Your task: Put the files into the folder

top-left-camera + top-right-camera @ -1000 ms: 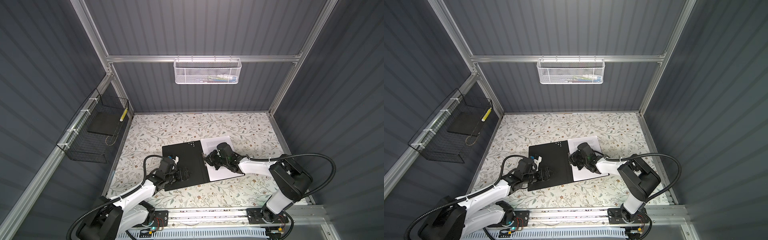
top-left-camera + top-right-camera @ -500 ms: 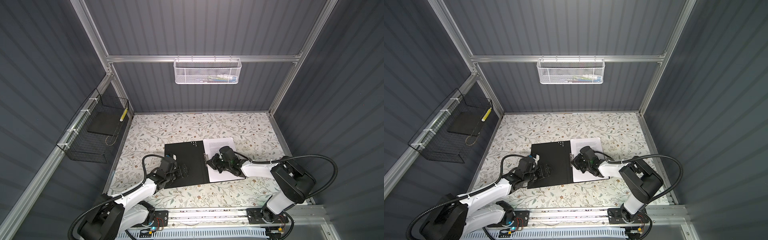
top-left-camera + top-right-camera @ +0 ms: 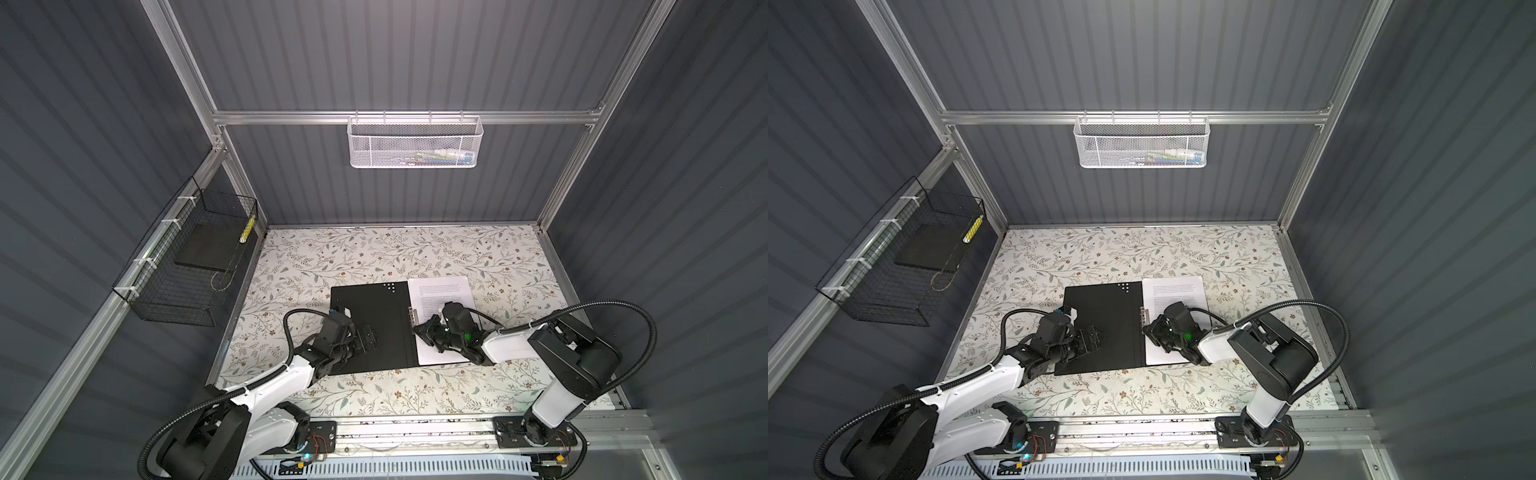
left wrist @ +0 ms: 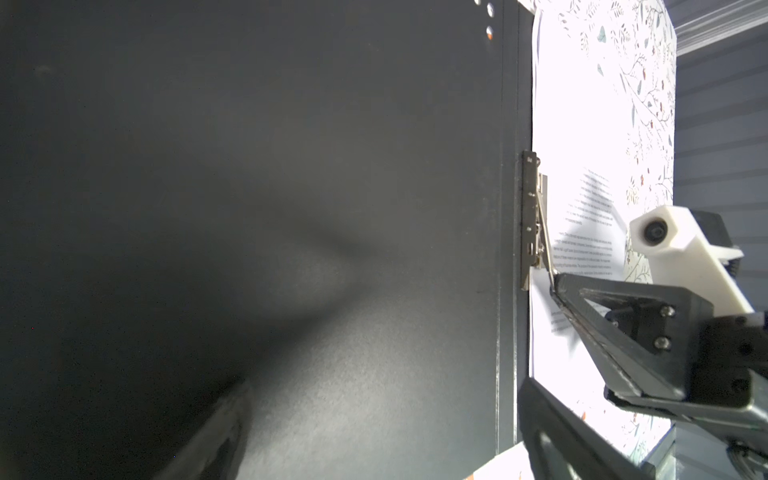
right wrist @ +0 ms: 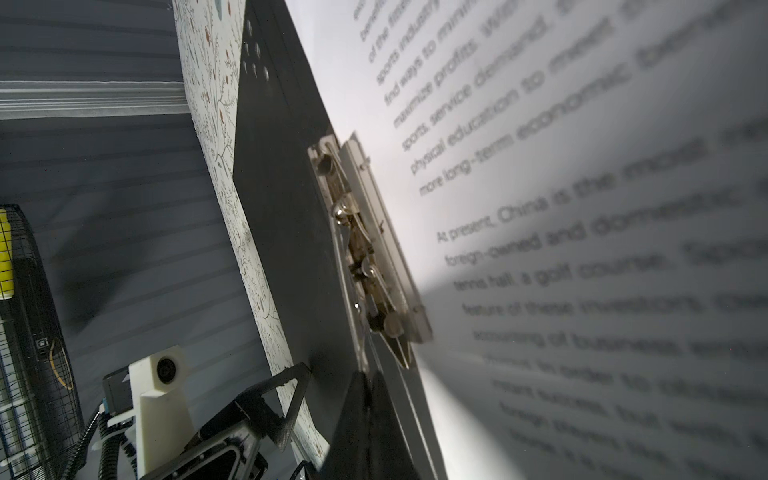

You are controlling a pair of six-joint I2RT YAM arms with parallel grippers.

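1. Left gripper (image 3: 369,338): rests low on the bare black left leaf of the folder (image 3: 370,303), fingers spread wide and holding nothing. It is probably there to pin the leaf flat so the folder cannot slide.
2. Right gripper (image 3: 417,328): fingers closed tight together, tips at the free end of the thin lever of the clip (image 4: 532,216). Whether the lever is pinched between them cannot be told. The likely purpose is to work the lever that clamps the sheets.
3. Folder: lies open, black inside up, near the middle of the table (image 3: 374,257), with its spine running away from the robot.
4. Files (image 3: 440,291): white printed sheets lying on the right leaf, one long edge along the spine beside the clip. Whether that edge sits under the clip's bar cannot be told.
5. In the way: the right arm crosses the near part of the sheets, and the lever stands between the two grippers.
6. Beyond: a black wire basket (image 3: 187,266) on the left wall and a white mesh basket (image 3: 415,143) on the back wall, both well apart from the work.
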